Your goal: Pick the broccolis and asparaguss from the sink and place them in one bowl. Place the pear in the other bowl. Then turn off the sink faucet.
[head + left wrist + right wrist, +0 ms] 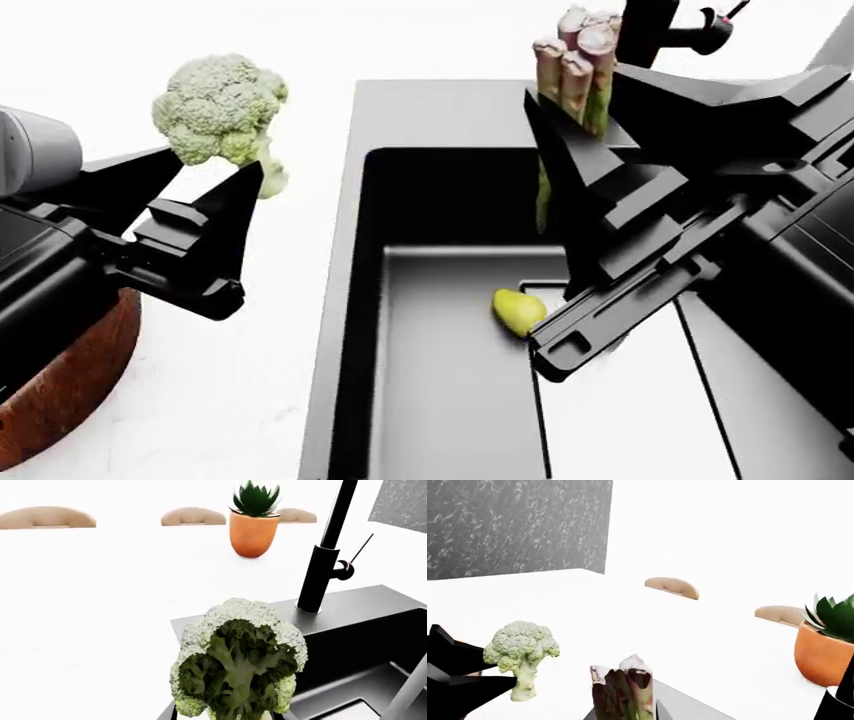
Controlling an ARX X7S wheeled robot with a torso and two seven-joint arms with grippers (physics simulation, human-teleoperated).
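Observation:
My left gripper [214, 170] is shut on the broccoli [218, 100], holding it above the white counter left of the sink [350, 300]; the head fills the left wrist view as broccoli [237, 665]. The right gripper [587, 100] is shut on the asparagus [577, 55], raised over the sink's back part, and the bundle's cut ends show as asparagus [624, 690]. A yellow-green pear [518, 310] lies on the sink floor. The brown wooden bowl [67, 395] sits at the lower left, partly behind my left arm. The black faucet [327, 555] stands on the sink's rear rim. The other bowl is out of view.
An orange pot with a spiky plant [253, 527] stands on the counter beyond the faucet. Several tan chair backs [193, 516] line the counter's far side. A dark speckled wall panel [514, 525] stands at one end.

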